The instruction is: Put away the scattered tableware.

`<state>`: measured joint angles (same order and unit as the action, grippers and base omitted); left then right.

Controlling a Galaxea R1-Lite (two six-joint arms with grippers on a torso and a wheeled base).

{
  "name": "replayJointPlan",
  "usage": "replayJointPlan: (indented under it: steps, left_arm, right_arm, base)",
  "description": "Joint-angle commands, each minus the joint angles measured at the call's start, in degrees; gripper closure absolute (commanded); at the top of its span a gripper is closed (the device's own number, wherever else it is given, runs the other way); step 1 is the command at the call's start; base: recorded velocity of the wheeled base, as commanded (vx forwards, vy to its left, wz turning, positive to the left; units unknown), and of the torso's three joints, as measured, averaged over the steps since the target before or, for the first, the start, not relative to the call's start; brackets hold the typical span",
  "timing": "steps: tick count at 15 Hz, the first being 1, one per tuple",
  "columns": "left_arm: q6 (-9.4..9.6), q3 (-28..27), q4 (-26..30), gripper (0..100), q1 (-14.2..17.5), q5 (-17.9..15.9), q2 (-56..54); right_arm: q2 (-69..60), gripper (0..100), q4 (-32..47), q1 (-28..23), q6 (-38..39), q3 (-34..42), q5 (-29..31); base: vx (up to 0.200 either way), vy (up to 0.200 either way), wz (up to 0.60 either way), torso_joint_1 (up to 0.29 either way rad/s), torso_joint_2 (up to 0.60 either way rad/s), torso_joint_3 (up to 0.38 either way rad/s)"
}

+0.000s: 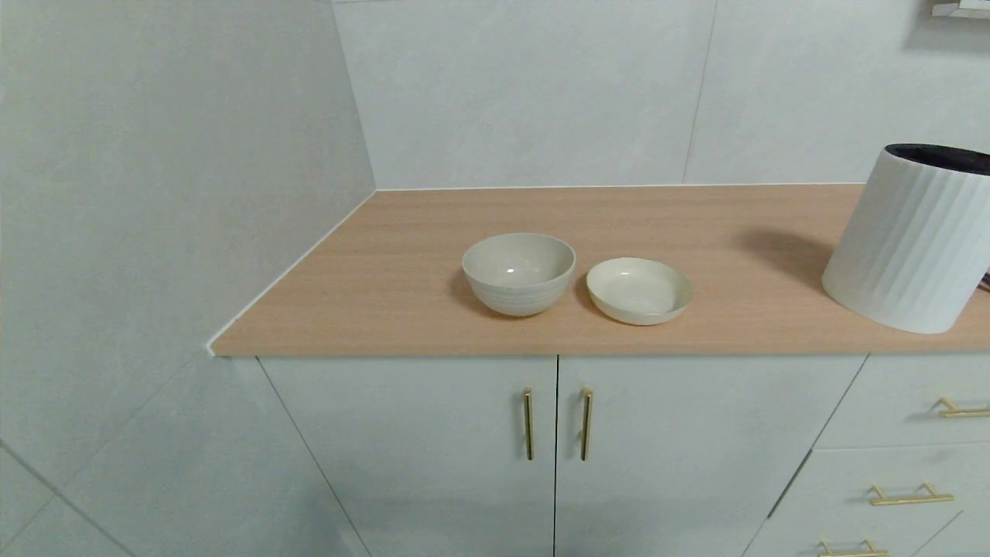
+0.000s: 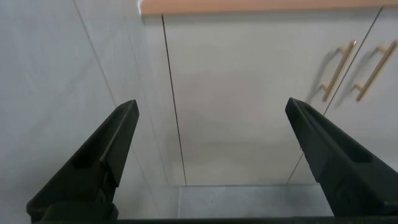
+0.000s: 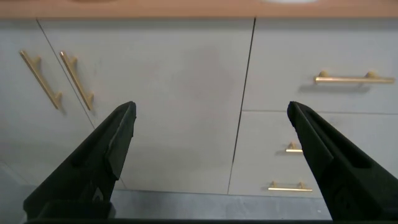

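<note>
Countertop (image 1: 402,255): bowl (image 1: 519,273) beside shallow dish (image 1: 639,290)

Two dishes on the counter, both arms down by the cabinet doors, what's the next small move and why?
Probably lift the right gripper toward the shallow dish. It and the left gripper are open and empty, low before the cabinet doors, while the dish and the deep bowl sit untouched on the countertop.

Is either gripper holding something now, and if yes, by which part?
Nothing is held. The left gripper and right gripper are open and empty; the bowl and dish sit on the countertop.
</note>
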<state>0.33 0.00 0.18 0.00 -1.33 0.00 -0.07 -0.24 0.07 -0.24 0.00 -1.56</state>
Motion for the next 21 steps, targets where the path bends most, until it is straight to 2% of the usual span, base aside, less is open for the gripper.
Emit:
replayJointPlan:
  steps: [1, 14, 21]
  left_arm:
    - [0.02, 0.0, 0.0, 0, 0.0, 0.0, 0.1]
    - [0.02, 0.0, 0.0, 0, 0.0, 0.0, 0.0]
    - [0.02, 0.0, 0.0, 0, 0.0, 0.0, 0.1]
  right_arm:
    - [0.1, 0, 0.0, 0.0, 0.0, 0.0, 0.0]
    - [0.1, 0, 0.0, 0.0, 0.0, 0.0, 0.0]
    - [0.1, 0, 0.1, 0.0, -0.2, 0.0, 0.0]
  base:
    - [0.0, 0.0, 0.0, -0.188, 0.49, 0.286]
    - [0.0, 0.0, 0.0, -0.141, 0.45, 0.304]
    - [0.0, 0.0, 0.0, -0.017, 0.05, 0.038]
